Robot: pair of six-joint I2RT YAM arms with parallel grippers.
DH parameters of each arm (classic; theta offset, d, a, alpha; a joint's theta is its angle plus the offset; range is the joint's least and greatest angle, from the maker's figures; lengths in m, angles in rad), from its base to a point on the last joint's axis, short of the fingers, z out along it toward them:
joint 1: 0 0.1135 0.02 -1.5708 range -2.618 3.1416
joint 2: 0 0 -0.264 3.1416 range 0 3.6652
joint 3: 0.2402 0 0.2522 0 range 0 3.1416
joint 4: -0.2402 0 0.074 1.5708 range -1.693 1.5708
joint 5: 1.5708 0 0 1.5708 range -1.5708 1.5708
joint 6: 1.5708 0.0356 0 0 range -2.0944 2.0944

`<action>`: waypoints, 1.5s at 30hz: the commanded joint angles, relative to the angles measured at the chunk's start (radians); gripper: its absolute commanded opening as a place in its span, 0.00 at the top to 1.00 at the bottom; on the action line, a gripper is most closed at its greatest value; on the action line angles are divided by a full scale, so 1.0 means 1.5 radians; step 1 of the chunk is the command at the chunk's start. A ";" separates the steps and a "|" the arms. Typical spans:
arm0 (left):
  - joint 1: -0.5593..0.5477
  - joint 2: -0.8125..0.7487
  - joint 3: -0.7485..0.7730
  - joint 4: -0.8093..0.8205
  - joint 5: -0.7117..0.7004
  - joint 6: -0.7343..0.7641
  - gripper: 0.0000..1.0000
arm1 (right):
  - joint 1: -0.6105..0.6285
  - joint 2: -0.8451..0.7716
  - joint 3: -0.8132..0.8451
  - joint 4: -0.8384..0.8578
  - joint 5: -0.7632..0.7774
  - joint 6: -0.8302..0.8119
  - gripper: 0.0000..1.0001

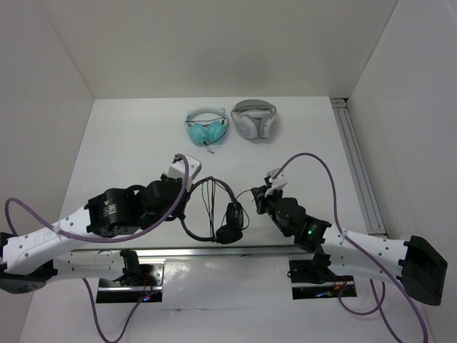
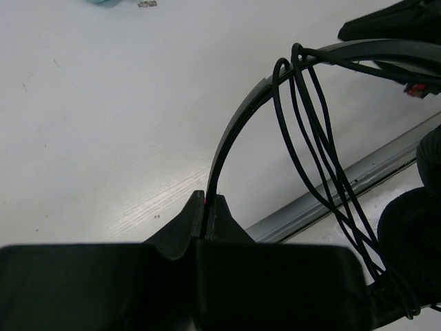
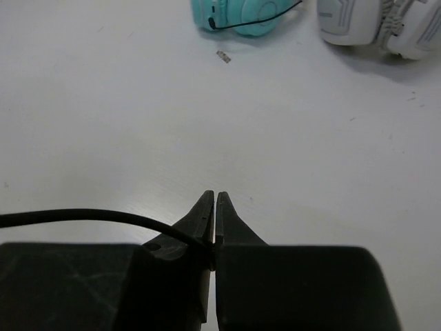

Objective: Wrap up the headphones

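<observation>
Mid-wrap: the left claw (image 2: 207, 205) is clamping the headband (image 2: 238, 131) of the black headphones (image 1: 230, 223), held up near-centre above the desk (image 1: 128, 143). The right claw (image 3: 215, 207) is pinching the cable (image 3: 83, 216) shut. The next move probably calls for laying another taut loop over the band.

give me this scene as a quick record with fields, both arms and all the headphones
left gripper: shut on the headband of the black headphones
right gripper: shut on the cable, near its fingertips
cable state: several loops hang over the headband
wrap status: partly wound, not finished
other items: teal headphones and white-and-grey headphones, side by side at the far end of the table, clear of both grippers
</observation>
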 commanded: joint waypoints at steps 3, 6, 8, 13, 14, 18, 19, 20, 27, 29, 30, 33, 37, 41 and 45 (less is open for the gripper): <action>-0.003 -0.035 -0.009 -0.009 -0.015 -0.024 1.00 | -0.003 -0.050 0.062 -0.060 0.069 0.000 1.00; -0.003 -0.036 -0.010 -0.023 -0.033 -0.035 1.00 | -0.003 -0.083 0.095 -0.099 0.054 -0.006 1.00; -0.003 -0.026 -0.010 -0.052 -0.048 -0.042 1.00 | -0.003 -0.102 0.130 -0.119 0.032 -0.006 1.00; -0.003 -0.011 -0.035 -0.043 -0.042 -0.056 1.00 | -0.003 -0.090 0.254 -0.192 -0.069 -0.022 1.00; -0.003 -0.011 -0.041 -0.030 -0.035 -0.056 1.00 | -0.003 -0.078 0.276 -0.205 -0.082 -0.022 1.00; -0.003 -0.011 -0.054 0.006 0.020 -0.031 1.00 | -0.003 -0.031 0.341 -0.234 -0.094 -0.056 1.00; -0.003 -0.003 -0.062 0.018 0.038 -0.013 1.00 | -0.003 -0.020 0.349 -0.241 -0.094 -0.056 1.00; -0.003 0.003 -0.062 0.026 0.079 -0.002 1.00 | -0.003 -0.013 0.361 -0.247 -0.094 -0.067 1.00; -0.003 0.049 -0.082 0.062 0.198 0.054 1.00 | -0.003 0.048 0.380 -0.246 -0.137 -0.074 1.00; -0.003 0.057 -0.082 0.068 0.205 0.061 1.00 | -0.003 0.059 0.380 -0.245 -0.146 -0.074 1.00; -0.003 0.058 -0.082 0.068 0.211 0.061 1.00 | -0.003 0.069 0.387 -0.245 -0.146 -0.074 1.00; -0.003 0.058 -0.082 0.082 0.218 0.067 1.00 | -0.003 0.092 0.388 -0.252 -0.132 -0.074 1.00; -0.003 0.032 -0.075 0.082 0.237 0.076 1.00 | -0.031 0.115 0.367 -0.246 -0.124 -0.081 1.00; -0.003 0.025 -0.068 0.082 0.254 0.082 1.00 | -0.053 0.144 0.345 -0.224 -0.150 -0.087 1.00; -0.003 0.010 -0.055 0.069 0.244 0.082 1.00 | -0.081 0.150 0.308 -0.190 -0.206 -0.081 1.00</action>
